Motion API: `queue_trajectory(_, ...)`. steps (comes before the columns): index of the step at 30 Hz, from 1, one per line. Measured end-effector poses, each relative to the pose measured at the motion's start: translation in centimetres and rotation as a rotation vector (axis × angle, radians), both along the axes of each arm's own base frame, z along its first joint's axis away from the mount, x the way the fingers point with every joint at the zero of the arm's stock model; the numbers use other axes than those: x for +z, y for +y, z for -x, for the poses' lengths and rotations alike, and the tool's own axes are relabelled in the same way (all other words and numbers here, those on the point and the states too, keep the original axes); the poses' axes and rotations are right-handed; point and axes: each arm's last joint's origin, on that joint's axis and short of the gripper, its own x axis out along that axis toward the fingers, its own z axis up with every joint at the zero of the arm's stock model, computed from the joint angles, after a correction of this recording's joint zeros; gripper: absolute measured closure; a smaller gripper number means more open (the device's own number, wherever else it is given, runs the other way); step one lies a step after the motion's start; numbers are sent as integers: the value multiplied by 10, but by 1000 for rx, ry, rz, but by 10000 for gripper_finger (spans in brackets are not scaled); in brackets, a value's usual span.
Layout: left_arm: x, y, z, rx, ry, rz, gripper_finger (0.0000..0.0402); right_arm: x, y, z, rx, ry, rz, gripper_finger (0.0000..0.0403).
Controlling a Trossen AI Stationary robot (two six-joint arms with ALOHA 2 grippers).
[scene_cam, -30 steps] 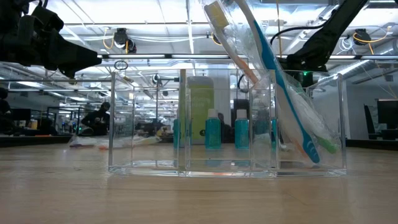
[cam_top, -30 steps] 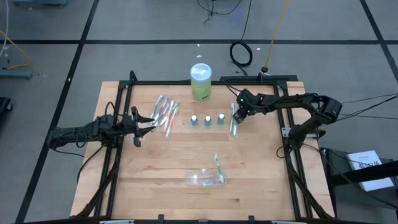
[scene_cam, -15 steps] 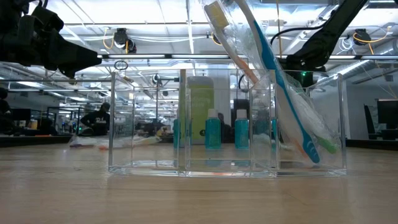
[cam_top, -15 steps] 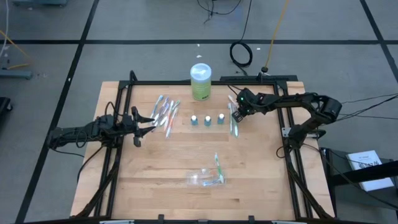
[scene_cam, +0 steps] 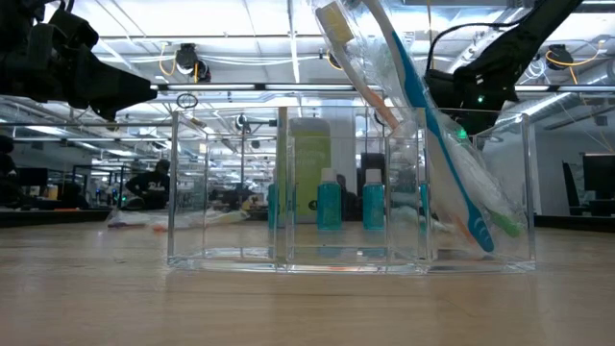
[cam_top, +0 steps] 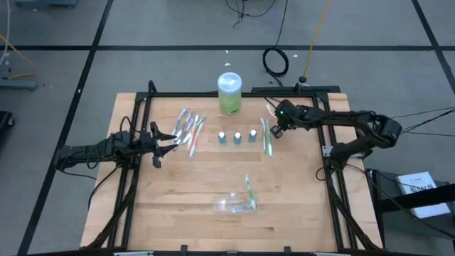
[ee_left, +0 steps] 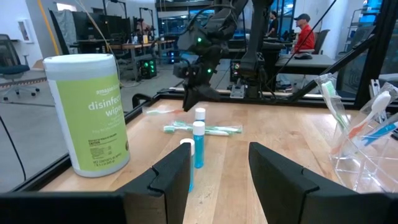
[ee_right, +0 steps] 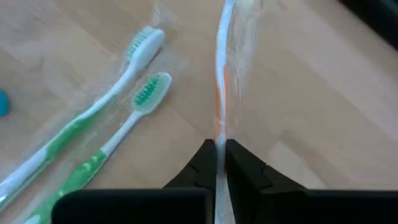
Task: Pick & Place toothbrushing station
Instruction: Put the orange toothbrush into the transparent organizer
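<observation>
My right gripper [cam_top: 274, 129] is shut on a wrapped white-and-orange toothbrush [ee_right: 221, 74] near the table's far right. Beside it, two green toothbrushes [ee_right: 106, 112] lie flat on the wood. Three small blue-and-white tubes [cam_top: 237, 136] stand upright mid-table. A pile of wrapped toothbrushes [cam_top: 190, 128] lies at the far left, and my left gripper [cam_top: 169, 136] hovers open just left of it, holding nothing. The clear plastic cup [scene_cam: 288, 192] stands near the front edge, with several toothbrushes [scene_cam: 423, 125] leaning in its right compartment. My right gripper pinches the toothbrush's wrapped handle [ee_right: 219, 132] between its two fingertips [ee_right: 205, 163]. The fingers run along the handle, and the brush reaches out beyond them toward the table's far edge. In the left wrist view the brush [ee_left: 163, 111] looks roughly level and off the wood.
A green canister of disinfecting wipes [cam_top: 229, 93] stands at the far edge, behind the tubes. A black frame [cam_top: 213, 94] borders the table's sides and far edge. Bare wood lies between the tubes and the cup.
My right gripper has closed on the white-and-orange toothbrush and moved a little upward. The two green ones have stayed put. My left arm has kept still.
</observation>
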Motion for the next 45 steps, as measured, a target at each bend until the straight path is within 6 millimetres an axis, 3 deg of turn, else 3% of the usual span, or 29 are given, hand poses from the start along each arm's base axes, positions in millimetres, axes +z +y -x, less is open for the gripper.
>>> queue_trajectory(7,0,0,0,0,0,0,236,30,15,13,17,-81,45,393)
queue_trajectory(12,0,0,0,0,0,0,236,40,45,22,126,-166,65,394)
queue_trajectory(21,0,0,0,0,0,0,236,35,110,34,396,-299,39,395)
queue_trajectory(28,0,0,0,0,0,0,236,34,134,43,511,-486,43,395)
queue_trajectory(36,0,0,0,0,0,0,236,18,162,48,669,-783,31,395)
queue_trajectory(42,0,0,0,0,0,0,236,20,187,53,813,-1048,50,395)
queue_trajectory(45,0,0,0,0,0,0,236,21,199,55,839,-1093,59,395)
